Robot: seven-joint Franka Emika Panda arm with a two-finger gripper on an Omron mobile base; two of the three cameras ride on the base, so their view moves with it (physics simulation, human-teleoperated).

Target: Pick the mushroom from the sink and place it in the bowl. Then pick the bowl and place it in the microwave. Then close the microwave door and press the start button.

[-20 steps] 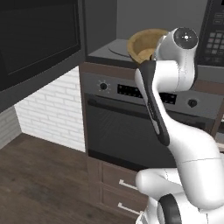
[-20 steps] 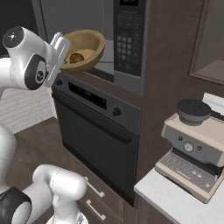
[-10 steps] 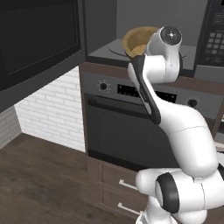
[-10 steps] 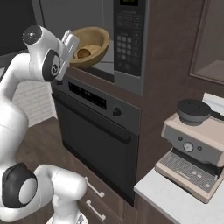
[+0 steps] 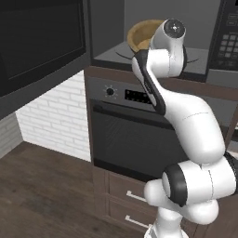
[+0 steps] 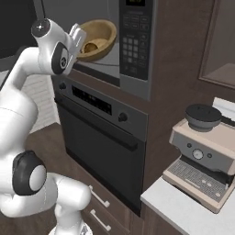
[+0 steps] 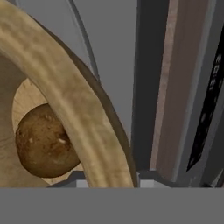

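In the left base view the wooden bowl (image 5: 142, 35) sits at twelve o'clock, tilted inside the open microwave (image 5: 186, 51), half hidden behind the arm's wrist. In the right base view the tool (image 6: 81, 40) pinches the bowl's rim at about eleven o'clock, with the mushroom (image 6: 91, 46) inside the bowl above the oven (image 6: 98, 133). In the hand view the mushroom lies at nine o'clock beneath the rim, which crosses between the tool's fingertips.

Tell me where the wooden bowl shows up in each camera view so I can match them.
Left base view: the wooden bowl sits top centre, partly behind the arm's wrist, inside the microwave cavity.
Right base view: upper left, tilted, beside the keypad.
Hand view: its rim sweeps across the left, with the mushroom inside.
Shared landmark: the keypad.
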